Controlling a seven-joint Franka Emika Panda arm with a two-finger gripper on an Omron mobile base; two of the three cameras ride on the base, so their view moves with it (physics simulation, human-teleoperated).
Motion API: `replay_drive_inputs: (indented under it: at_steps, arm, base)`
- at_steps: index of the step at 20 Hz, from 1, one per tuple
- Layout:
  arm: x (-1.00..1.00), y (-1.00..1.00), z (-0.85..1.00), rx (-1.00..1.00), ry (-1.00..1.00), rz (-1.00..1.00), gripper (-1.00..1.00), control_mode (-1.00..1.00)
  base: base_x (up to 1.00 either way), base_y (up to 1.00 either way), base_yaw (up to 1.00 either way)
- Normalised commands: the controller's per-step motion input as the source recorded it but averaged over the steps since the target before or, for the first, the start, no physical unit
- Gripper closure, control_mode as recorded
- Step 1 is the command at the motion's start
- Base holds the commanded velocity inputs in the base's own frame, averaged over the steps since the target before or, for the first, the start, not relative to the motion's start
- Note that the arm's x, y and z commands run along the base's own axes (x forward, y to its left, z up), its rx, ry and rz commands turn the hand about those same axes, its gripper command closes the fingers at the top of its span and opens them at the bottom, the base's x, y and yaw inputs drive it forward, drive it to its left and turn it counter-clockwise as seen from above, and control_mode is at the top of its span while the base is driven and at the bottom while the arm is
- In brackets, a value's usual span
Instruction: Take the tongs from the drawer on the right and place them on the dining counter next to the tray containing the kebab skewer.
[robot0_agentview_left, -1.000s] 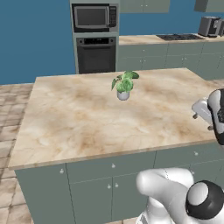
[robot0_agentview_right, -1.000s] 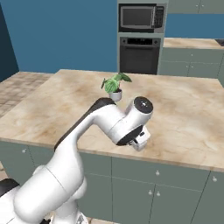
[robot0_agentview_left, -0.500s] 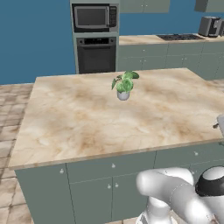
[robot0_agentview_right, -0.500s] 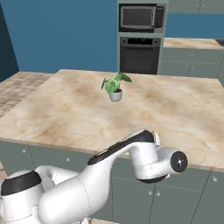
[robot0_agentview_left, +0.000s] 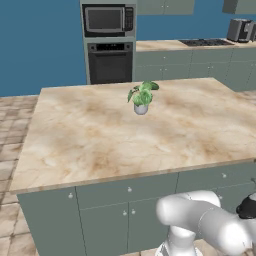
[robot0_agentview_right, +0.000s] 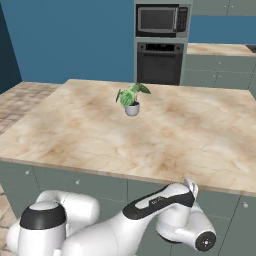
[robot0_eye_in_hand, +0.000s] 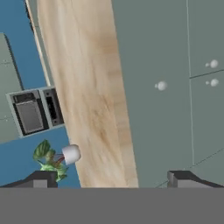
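- Since a second ago your arm (robot0_agentview_right: 150, 212) has dropped from above the island top to below its edge; in the right base view it now lies low in front of the cabinets. The plant has not moved on the island.
- In the left base view you see the arm's white elbow at lower right, in front of the cabinet doors.
- Your gripper (robot0_eye_in_hand: 116, 179) looks at the cabinet face, the view rolled on its side. Its two dark tips (robot0_eye_in_hand: 41, 178) stand far apart at the bottom of the hand view, with nothing between them: spread wide and empty.
- The drawer (robot0_eye_in_hand: 151, 87) fills the middle of the hand view, closed, its pale knob (robot0_eye_in_hand: 161, 85) above the gripper and slightly toward the right tip. Two more knobs (robot0_eye_in_hand: 212, 64) sit on neighbouring fronts to the right.
- The island (robot0_agentview_left: 125, 130) top runs beside the drawer front in the hand view.
- The plant (robot0_agentview_left: 141, 97) stands upright in its white pot near the middle of the island, toward its far side.
- Behind the island you see the oven (robot0_agentview_left: 111, 62) with the microwave (robot0_agentview_left: 108, 19) directly above it.
- A toaster (robot0_agentview_left: 239, 30) sits on the back counter at far right in the left base view.
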Motion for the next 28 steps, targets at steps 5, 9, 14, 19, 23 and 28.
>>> replay_drive_inputs:
  at_steps: [5,9,14,19,23,28]
  arm:
    - [0.00,0.00,-0.66,0.07,-0.04,-0.14,-1.00,-1.00]
    - [0.00,0.00,-0.49,0.04,-0.03,-0.08,-1.00,-1.00]
    - [0.00,0.00,-0.23,0.00,0.00,-0.03,-1.00,-1.00]
    - [0.04,0.00,-0.29,0.00,0.00,0.00,-1.00,-1.00]
    - [0.10,0.00,-0.24,0.00,-0.03,0.00,-1.00,-1.00]
    - [0.22,0.00,-0.12,0.00,-0.05,-0.04,-1.00,-1.00]
  base:
    - [0.00,0.00,0.00]
    - [0.00,0.00,0.00]
    - [0.00,0.00,0.00]
    - [0.00,0.00,0.00]
    - [0.00,0.00,0.00]
    - [0.00,0.00,0.00]
